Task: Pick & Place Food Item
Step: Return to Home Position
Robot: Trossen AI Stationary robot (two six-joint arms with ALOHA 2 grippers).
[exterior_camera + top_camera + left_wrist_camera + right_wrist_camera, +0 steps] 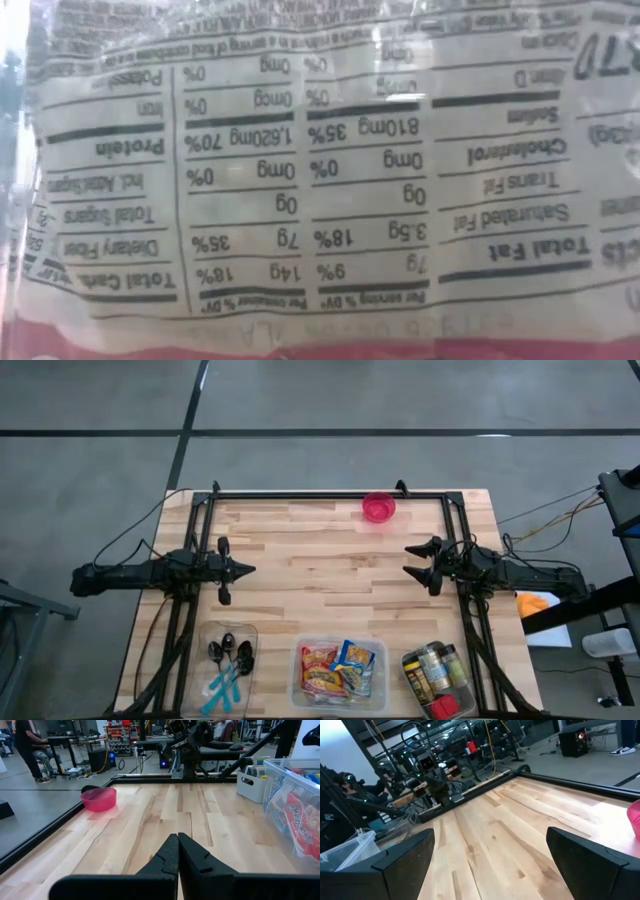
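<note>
Blue spoons point(222, 688) lie in the transparent bin point(251, 628) at the near left corner of the table point(320, 595), crossed below a few black spoons point(230, 651) in the same bin. Just beyond that bin, toward the far edge, the left arm reaches in over the left edge. The left gripper point(243, 570) point(177, 840) is well above the bare wood about halfway between the near and far edges, its two fingers pressed together with nothing between them. At the middle of the near edge stands a second clear bin point(297, 660) point(295, 775) filled with food packets point(340, 668) point(300, 815) in red, yellow and blue. In the low view, the printed nutrition panel point(300, 170) of one packet fills the whole frame, its lettering reversed and a red band along its lower side. A pink bowl point(379, 508) point(99, 798) sits by the far edge, right of centre. The right gripper point(408, 560) point(490, 835) reaches in from the right edge at about the same depth as the left one. Its fingers are spread wide and hold nothing. A third bin point(408, 660) point(250, 782) at the near right corner holds jars point(440, 668).
</note>
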